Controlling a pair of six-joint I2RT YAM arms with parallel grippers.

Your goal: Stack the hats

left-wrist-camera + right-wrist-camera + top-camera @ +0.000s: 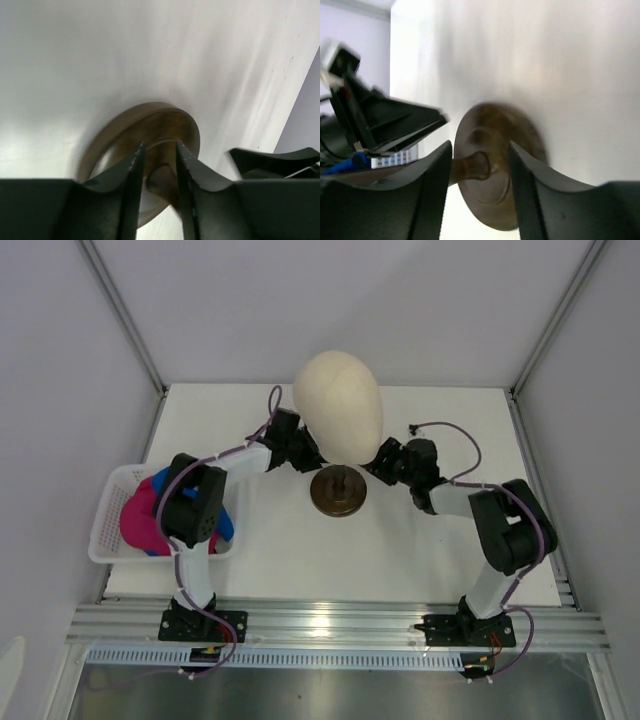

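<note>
The hats lie in the white basket [112,502] at the left: a magenta pink one [138,520] and a bright blue one [223,527], partly hidden by the left arm. A strip of blue hat [347,163] also shows in the right wrist view. My left gripper [306,456] is under the mannequin head [338,405]. In the left wrist view its fingers [134,180] stand close together with the stand's post [160,181] filling the gap. My right gripper [383,464] is open, its fingers [432,185] on either side of the post [472,166]. Neither gripper holds a hat.
The cream mannequin head stands on a dark round stand [338,492] in the middle of the white table [440,540]. The stand's base shows in both wrist views [150,125] [495,190]. Grey walls close in the table on three sides.
</note>
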